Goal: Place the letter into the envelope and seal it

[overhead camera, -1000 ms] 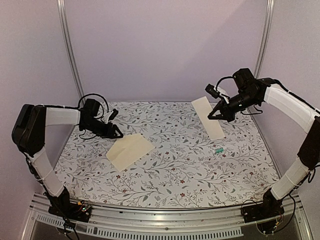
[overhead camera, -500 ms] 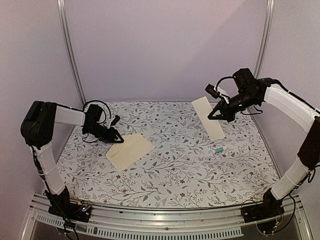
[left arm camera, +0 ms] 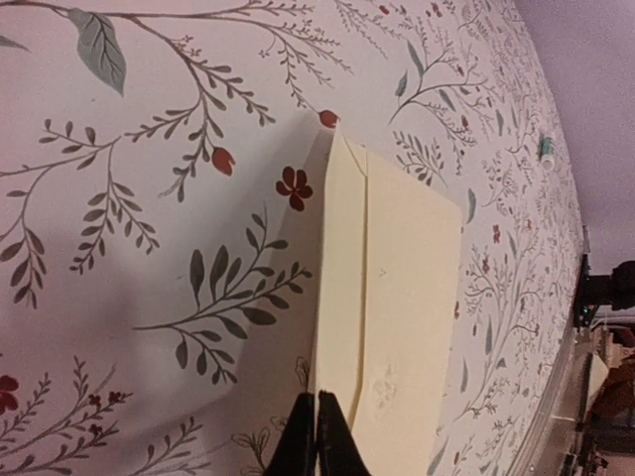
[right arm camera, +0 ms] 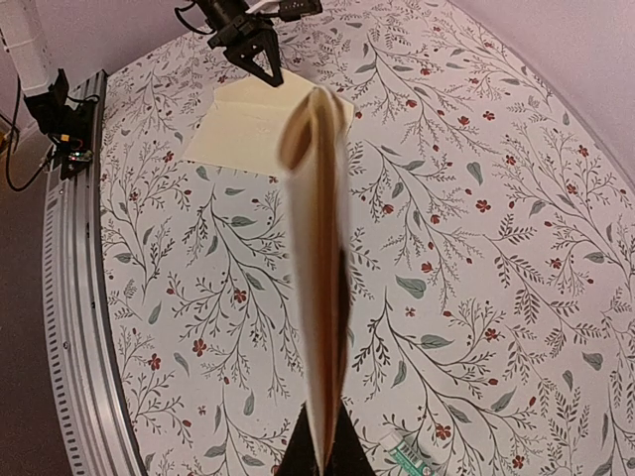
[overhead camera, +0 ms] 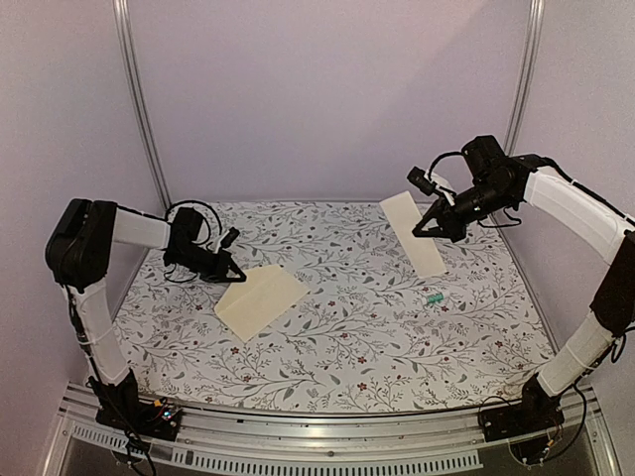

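Early stage, nothing inserted yet. Left pincer (overhead camera: 236, 274) pressed together on envelope (overhead camera: 260, 297) edge, bench (overhead camera: 347, 337) 9 o'clock. Right pincer (overhead camera: 423, 231) pinching folded letter (overhead camera: 429, 256) aloft, 2 o'clock. Remaining: insertion, sealing.

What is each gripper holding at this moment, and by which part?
Right gripper: the folded letter, pinched at one edge. Left gripper: shut at the edge of the envelope, apparently pinching it.

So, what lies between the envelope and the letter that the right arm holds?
Only bare flowered tablecloth lies between the envelope and the letter; the top view shows that stretch best.
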### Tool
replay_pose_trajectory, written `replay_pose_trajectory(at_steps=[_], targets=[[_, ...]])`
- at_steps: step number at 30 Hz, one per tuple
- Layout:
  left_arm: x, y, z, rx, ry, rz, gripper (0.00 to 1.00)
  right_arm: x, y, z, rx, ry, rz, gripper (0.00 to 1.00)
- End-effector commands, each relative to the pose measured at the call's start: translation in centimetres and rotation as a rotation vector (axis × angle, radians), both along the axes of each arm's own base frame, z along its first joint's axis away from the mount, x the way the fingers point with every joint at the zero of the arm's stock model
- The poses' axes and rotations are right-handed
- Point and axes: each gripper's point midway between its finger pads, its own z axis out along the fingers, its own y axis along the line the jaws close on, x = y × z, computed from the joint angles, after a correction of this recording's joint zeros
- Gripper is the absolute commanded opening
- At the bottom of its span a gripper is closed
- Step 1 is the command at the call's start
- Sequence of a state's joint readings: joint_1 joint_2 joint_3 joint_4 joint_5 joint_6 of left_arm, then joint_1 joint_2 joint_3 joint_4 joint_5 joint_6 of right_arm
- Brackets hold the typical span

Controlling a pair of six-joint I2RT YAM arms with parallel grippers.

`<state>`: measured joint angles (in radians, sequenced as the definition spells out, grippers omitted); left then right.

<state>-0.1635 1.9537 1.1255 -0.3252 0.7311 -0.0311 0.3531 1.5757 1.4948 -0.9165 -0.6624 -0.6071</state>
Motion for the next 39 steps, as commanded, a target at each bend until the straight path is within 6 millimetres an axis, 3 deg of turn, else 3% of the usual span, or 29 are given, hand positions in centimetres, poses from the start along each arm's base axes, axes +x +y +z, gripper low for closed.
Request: replay_pose_trajectory(at_steps=[1,7,12,16,22,29,35,39], targets=[[0.8,-0.5,1.0,-0.053,-0.025,-0.016,0.0,0.0,-0.2,0.5,-0.003,-0.02,-0.004,0.0],[1.0,-3.0,4.3,-0.117,-0.087,-0.081,0.0,0.0,-0.2,0.8,-0.005,-0.033,0.007,0.0],[0.2,-7.6,6.6,-0.122,-0.126,-0.208,0.0,-0.2,0.4,1.3,-0.018,-0.075,0.046,0.0],[-1.1,-11.4,7.4,-0.136,-0.125,-0.324,0.0,-1.8,1.8,1.1,-0.052,-0.103,0.126,0.0],[-2.9,-16.0,8.0,-0.164,-0.12,-0.429,0.0,-5.3,4.2,1.2,-0.163,-0.206,0.324,0.0],[-6.6,-20.9,8.8,-0.226,-0.097,-0.564,0.0,-6.9,6.3,1.1,-0.27,-0.193,0.484,0.0],[-9.4,-23.1,8.0,-0.244,-0.046,-0.634,0.0,-8.8,7.8,-1.5,-0.446,-0.2,0.618,0.0],[-10.7,-23.9,7.4,-0.25,-0.026,-0.665,0.0,-8.4,8.5,-2.8,-0.533,-0.235,0.659,0.0]])
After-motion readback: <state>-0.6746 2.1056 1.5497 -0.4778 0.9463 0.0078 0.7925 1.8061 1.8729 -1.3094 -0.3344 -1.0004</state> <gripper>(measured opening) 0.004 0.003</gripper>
